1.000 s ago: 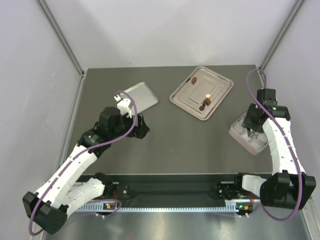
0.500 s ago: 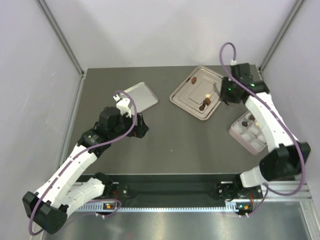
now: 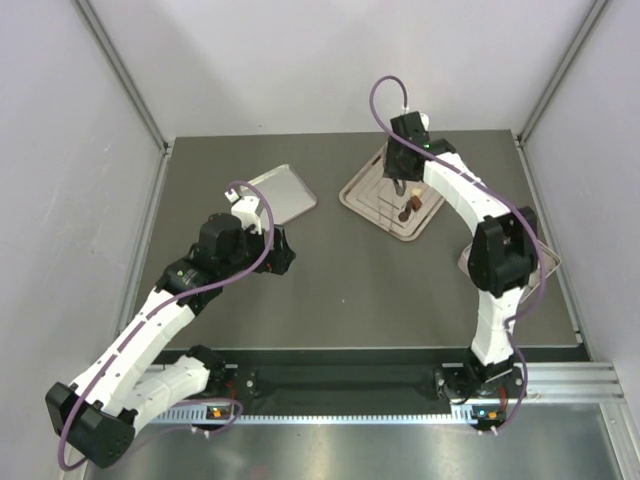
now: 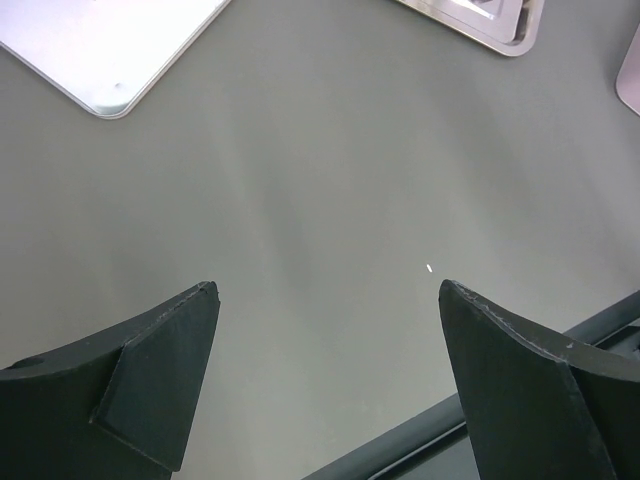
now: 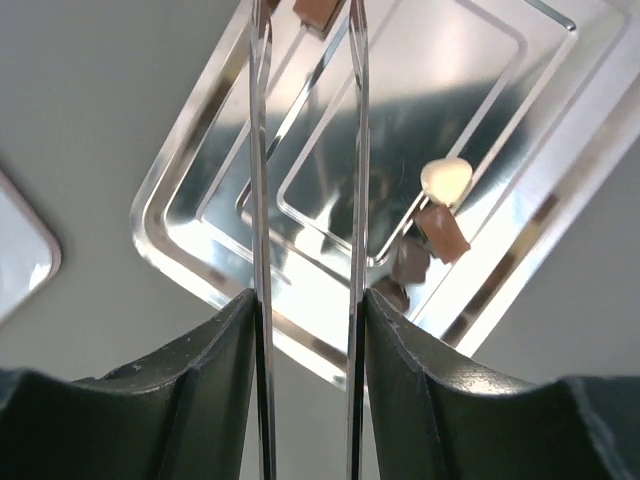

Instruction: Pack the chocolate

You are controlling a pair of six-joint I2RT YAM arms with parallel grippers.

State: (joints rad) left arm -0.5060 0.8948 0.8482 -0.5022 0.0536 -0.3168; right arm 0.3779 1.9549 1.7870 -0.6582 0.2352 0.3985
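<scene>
Several chocolate pieces (image 5: 440, 232) are seen clustered on the silver tray (image 5: 172, 260); one brown piece (image 5: 318, 10) is bracketed by the parted blades of the right gripper (image 5: 305, 60). A pick is judged begun: closing is needed next. The left gripper (image 4: 327, 290) is held agape.

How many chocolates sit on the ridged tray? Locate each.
At least 5: a brown piece near the tray's far end, a cream piece, three brown pieces clustered beside it. More may be hidden.

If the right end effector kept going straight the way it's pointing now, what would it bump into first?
Probably the brown chocolate piece on the tray, which sits in line with the gap of the open right end effector. Depth is unclear, so it may straddle the piece and touch the tray first.
</scene>
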